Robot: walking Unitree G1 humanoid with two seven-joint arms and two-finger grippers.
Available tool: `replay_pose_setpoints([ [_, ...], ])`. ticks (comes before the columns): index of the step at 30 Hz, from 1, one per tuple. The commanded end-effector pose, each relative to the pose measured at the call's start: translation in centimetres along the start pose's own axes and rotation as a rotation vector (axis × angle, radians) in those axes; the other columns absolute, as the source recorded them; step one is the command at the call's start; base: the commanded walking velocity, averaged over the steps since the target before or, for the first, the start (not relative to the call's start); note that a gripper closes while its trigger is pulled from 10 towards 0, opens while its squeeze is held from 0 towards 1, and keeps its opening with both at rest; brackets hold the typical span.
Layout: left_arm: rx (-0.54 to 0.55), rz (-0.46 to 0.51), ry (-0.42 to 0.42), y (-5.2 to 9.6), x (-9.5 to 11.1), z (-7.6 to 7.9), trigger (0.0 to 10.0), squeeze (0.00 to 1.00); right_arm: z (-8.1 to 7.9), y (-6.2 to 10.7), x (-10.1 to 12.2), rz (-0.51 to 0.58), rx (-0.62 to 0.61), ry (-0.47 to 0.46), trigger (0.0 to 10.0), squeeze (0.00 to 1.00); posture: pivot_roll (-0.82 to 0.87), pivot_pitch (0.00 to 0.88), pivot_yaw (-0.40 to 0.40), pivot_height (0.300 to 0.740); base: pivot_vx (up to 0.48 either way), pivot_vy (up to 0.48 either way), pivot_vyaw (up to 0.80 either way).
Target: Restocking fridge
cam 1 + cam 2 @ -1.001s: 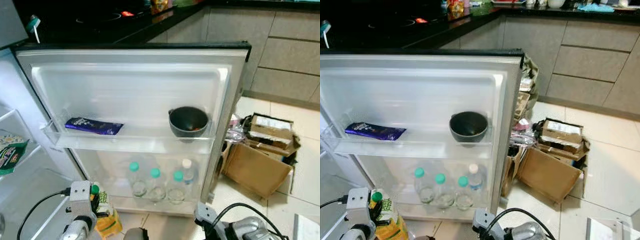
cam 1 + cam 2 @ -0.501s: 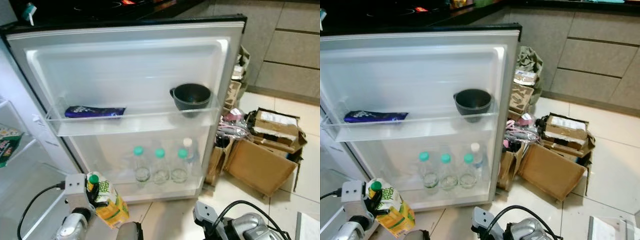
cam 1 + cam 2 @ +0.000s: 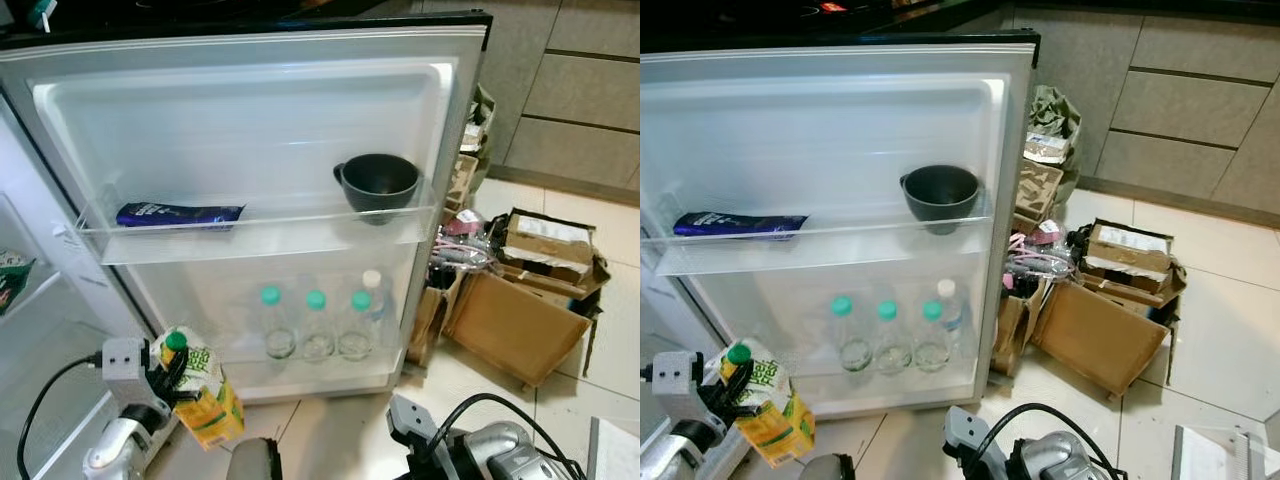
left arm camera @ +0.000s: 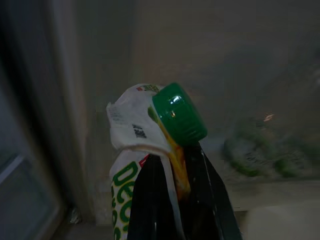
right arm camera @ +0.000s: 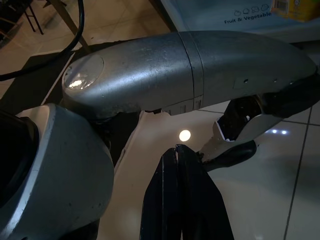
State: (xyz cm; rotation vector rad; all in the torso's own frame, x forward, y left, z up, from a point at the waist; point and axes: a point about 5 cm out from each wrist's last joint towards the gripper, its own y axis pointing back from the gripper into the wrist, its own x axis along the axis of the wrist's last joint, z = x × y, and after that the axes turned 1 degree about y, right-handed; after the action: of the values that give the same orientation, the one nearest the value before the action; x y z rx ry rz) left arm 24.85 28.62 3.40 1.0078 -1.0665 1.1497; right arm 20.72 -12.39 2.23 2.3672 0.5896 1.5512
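Gripping the green-capped juice carton [image 3: 200,390] by its top, the left tool [image 3: 160,375] has lifted it nearer the fridge door's lower shelf [image 3: 300,365], while the right tool [image 5: 182,200] hangs pinched shut.

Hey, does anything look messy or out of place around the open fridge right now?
Yes: torn, flattened cardboard boxes and rubbish lie heaped on the floor beside the fridge door. A dark bowl sits on the door shelf, odd among bottles and packets.
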Motion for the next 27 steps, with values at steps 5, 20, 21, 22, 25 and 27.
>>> replay_pose_setpoints([
  [5,-0.129,0.278,-0.027,-2.0,6.5,0.1,10.0,0.0,0.3,0.4,0.3,0.012,-0.02,-0.005,10.0,0.0,-0.07,0.0,0.002,0.47,0.0,0.0,0.0],
  [20,-0.408,0.289,-0.077,-0.7,10.4,1.4,10.0,0.0,0.3,0.5,0.4,0.013,-0.025,-0.011,10.0,0.0,-0.07,0.0,-0.001,0.47,0.0,0.0,0.0],
  [21,-0.408,0.289,-0.077,-0.7,10.4,1.4,10.0,0.0,0.3,0.5,0.4,0.013,-0.025,-0.011,10.0,0.0,-0.07,0.0,-0.001,0.47,0.0,0.0,0.0],
  [22,-0.413,0.282,-0.089,-0.6,10.6,1.5,10.0,0.0,0.3,0.5,0.4,0.013,-0.026,-0.012,10.0,0.0,-0.07,0.0,-0.001,0.47,0.0,0.0,0.0],
  [25,-0.421,0.256,-0.12,-0.6,10.8,1.5,10.0,0.0,0.4,0.5,0.4,0.013,-0.028,-0.013,10.0,0.0,-0.07,0.0,-0.001,0.47,0.0,0.0,0.0],
  [27,-0.432,0.22,-0.142,-0.4,10.9,1.4,10.0,0.0,0.4,0.5,0.3,0.011,-0.033,-0.013,10.0,0.0,-0.07,0.0,0.001,0.47,0.0,0.0,0.0],
])
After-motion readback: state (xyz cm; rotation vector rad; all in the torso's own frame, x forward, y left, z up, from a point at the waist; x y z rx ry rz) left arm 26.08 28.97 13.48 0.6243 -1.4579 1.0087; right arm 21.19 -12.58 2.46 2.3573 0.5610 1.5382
